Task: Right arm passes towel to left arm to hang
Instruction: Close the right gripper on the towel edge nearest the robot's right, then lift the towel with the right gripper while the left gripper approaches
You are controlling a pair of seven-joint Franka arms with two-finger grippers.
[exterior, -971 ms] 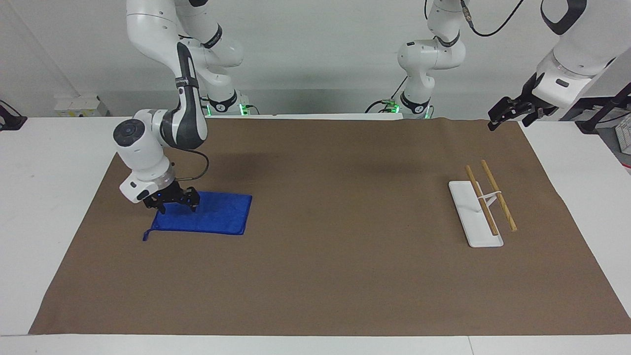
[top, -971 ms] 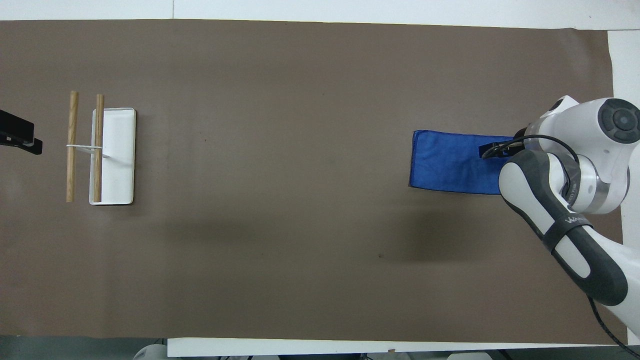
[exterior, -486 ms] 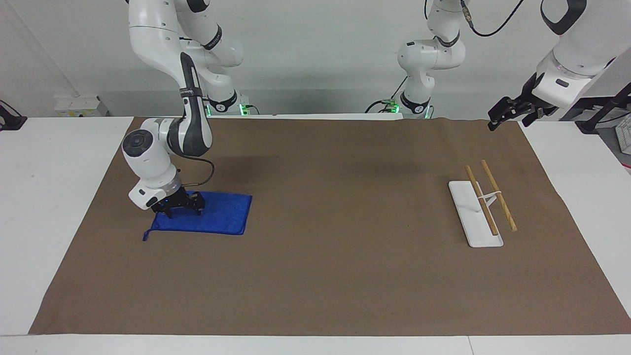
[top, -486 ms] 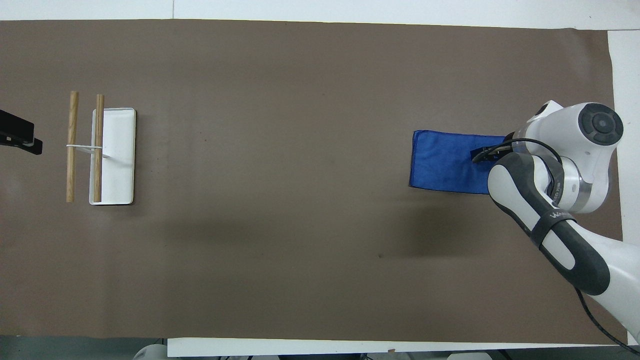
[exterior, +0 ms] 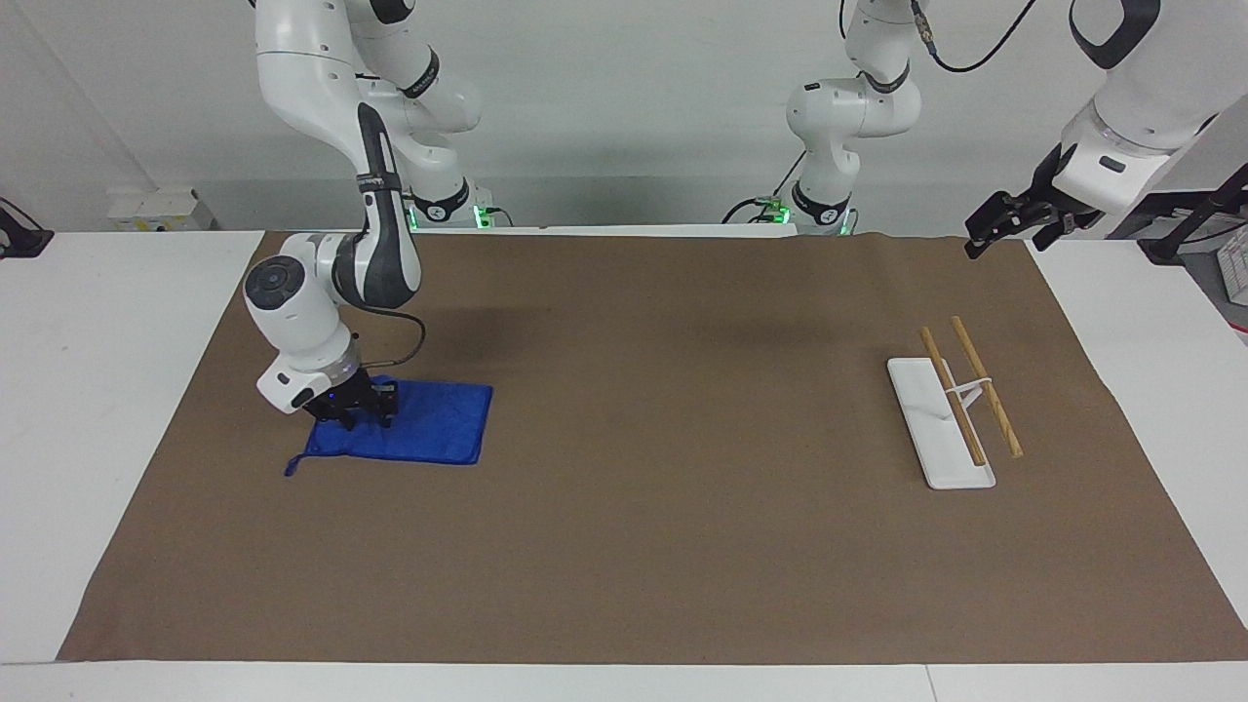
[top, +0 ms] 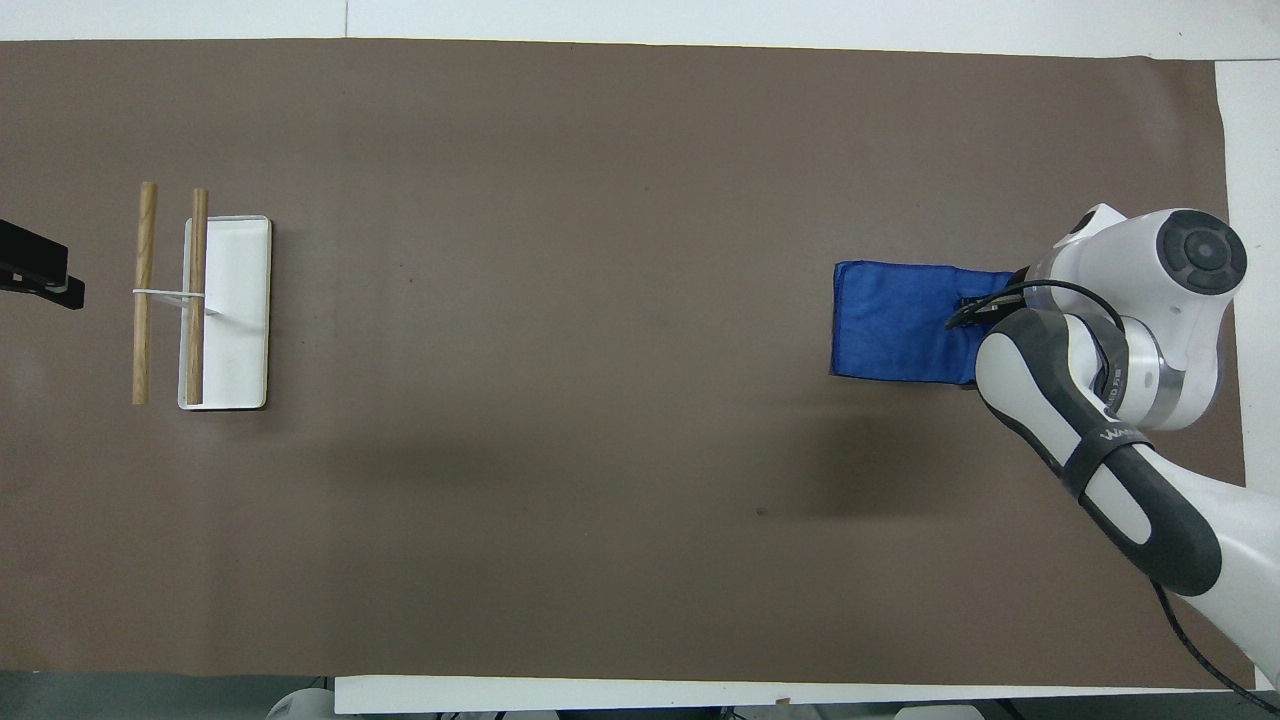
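Soft blue terry-cloth towel point(exterior: 429, 425) point(top: 895, 322) – matt, slightly rumpled. Flat matt brown paper sheet point(exterior: 634, 546) covering smooth white tabletop point(exterior: 88, 390). Glossy white plastic rack base point(exterior: 926, 429) – with two pale wooden rods point(top: 146, 290).

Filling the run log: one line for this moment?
right gripper: down on towel | towel: on table, mostly flat | left gripper: waiting, raised | rack: bare

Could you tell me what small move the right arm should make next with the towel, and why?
Probably a short straight lift. The right tool is down on the towel, its fingers drawn in on the cloth, which lies on the brown mat. The left tool waits over the mat's corner near the rack, so the towel must leave the mat before any handover.
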